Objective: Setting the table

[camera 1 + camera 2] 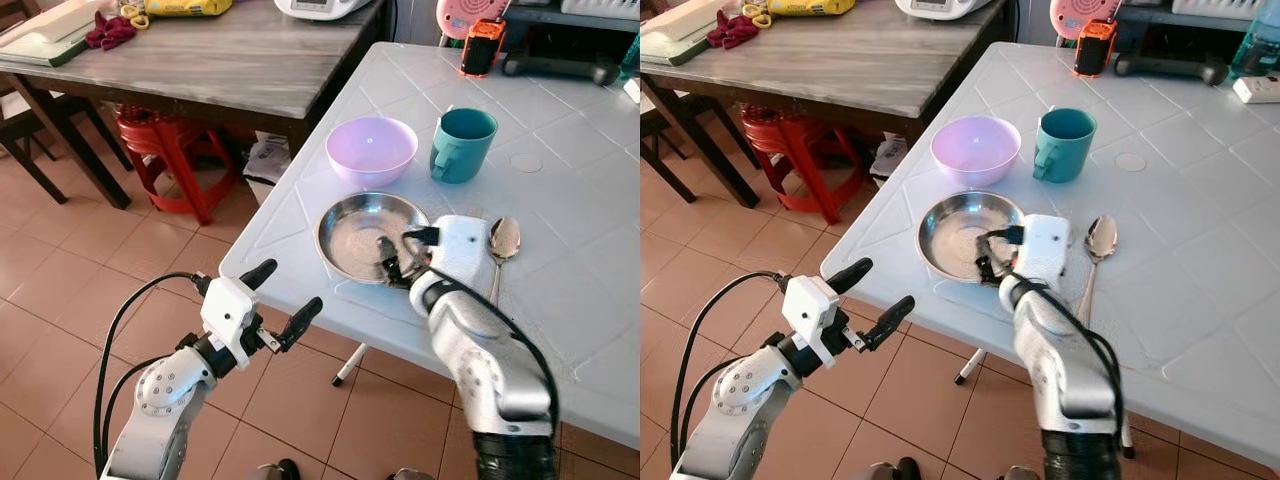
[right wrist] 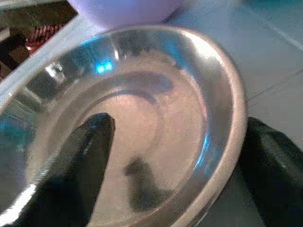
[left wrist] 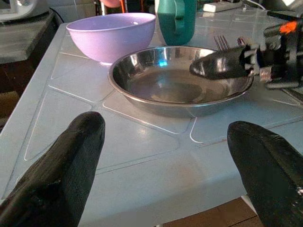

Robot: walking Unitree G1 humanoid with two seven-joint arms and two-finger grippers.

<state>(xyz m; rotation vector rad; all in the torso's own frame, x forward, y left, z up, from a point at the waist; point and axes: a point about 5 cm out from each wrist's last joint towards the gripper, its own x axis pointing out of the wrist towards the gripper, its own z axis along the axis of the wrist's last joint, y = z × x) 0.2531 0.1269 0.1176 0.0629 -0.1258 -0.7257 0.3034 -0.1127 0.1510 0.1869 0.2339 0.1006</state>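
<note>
From the head, we look forward and down on the white table (image 1: 560, 300). The left wrist camera faces the steel plate (image 3: 180, 80) low across the table edge. The right wrist camera sits very close above it. All views share it.

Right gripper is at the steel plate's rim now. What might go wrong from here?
The right gripper straddles the steel plate's rim, one finger inside and one outside; a shallow pinch on smooth metal may slip. The plate sits near the table edge, so a nudge might push it off. Swinging it could knock the spoon or purple bowl.
</note>
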